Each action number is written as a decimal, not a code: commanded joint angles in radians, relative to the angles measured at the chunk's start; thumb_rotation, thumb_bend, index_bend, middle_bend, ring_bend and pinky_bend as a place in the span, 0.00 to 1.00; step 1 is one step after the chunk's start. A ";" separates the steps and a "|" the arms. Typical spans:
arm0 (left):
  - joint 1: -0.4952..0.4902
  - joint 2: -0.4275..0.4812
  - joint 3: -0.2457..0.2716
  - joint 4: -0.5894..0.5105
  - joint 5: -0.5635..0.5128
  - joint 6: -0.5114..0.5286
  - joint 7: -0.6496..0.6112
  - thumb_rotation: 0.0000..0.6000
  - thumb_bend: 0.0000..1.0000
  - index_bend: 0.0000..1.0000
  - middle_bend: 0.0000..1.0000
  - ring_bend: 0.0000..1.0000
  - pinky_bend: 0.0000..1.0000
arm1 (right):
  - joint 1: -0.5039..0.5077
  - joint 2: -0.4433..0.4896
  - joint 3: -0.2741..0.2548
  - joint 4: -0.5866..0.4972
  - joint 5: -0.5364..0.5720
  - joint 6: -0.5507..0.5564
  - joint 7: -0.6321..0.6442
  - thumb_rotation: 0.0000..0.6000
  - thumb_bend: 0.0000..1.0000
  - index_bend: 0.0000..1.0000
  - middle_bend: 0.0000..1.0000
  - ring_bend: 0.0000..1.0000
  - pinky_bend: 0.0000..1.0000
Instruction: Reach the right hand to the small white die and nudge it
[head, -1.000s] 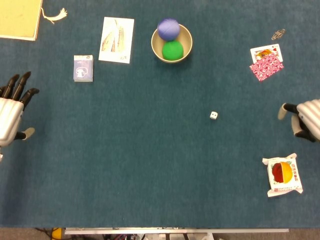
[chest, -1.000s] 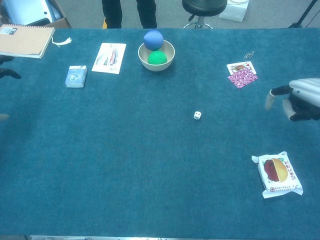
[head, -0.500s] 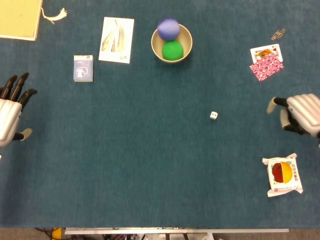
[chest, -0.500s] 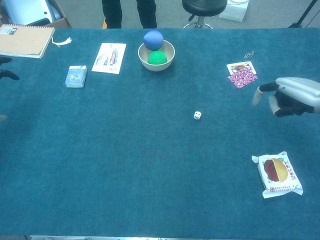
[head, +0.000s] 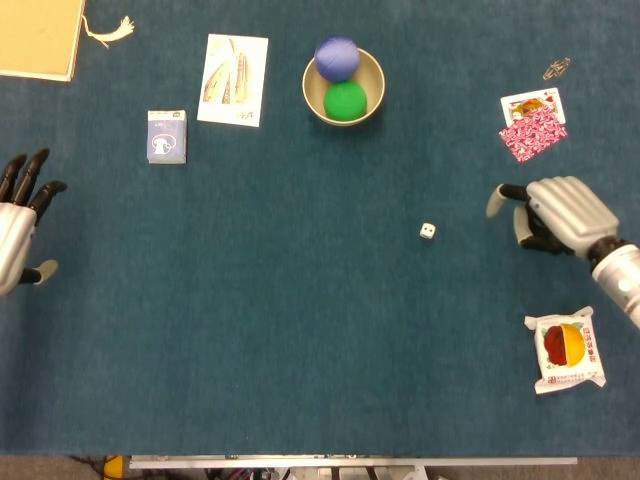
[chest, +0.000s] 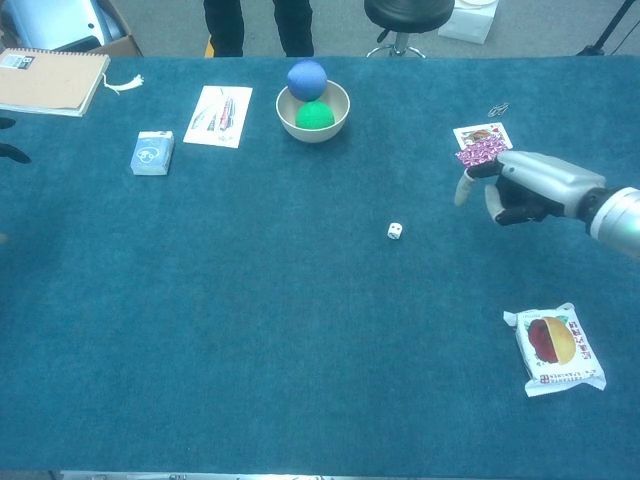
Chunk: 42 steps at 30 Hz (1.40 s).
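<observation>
The small white die (head: 427, 231) (chest: 395, 231) lies alone on the blue table cloth, right of centre. My right hand (head: 555, 215) (chest: 525, 187) hovers to the right of it, a short gap away, fingers curled in and holding nothing, one finger stretched toward the die. My left hand (head: 18, 230) stays at the far left edge with its fingers spread, empty; the chest view shows only dark fingertips (chest: 12, 152) of it.
A tan bowl (head: 372, 102) with a purple ball (head: 337, 57) and a green ball (head: 346, 100) stands at the back. Playing cards (head: 533, 124) lie behind the right hand, a snack packet (head: 567, 348) in front of it. A card box (head: 166, 136) and a leaflet (head: 234, 79) lie back left.
My right hand has travelled leftward from the table's right edge toward the die. My left hand has drifted slightly further left. The die has not moved.
</observation>
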 joint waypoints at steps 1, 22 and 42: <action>0.002 -0.002 0.001 0.003 0.000 0.001 -0.001 1.00 0.02 0.22 0.00 0.00 0.24 | 0.010 -0.014 0.002 0.012 0.002 -0.008 0.016 1.00 1.00 0.42 1.00 1.00 1.00; 0.010 -0.001 0.001 0.013 0.000 0.004 -0.018 1.00 0.02 0.21 0.00 0.00 0.24 | 0.061 -0.083 -0.008 0.074 -0.007 -0.059 0.124 0.81 1.00 0.42 1.00 1.00 1.00; 0.011 -0.011 0.002 0.021 0.000 -0.003 -0.022 1.00 0.02 0.21 0.00 0.00 0.24 | 0.165 -0.047 -0.032 0.068 -0.040 -0.165 0.029 0.58 1.00 0.46 1.00 1.00 1.00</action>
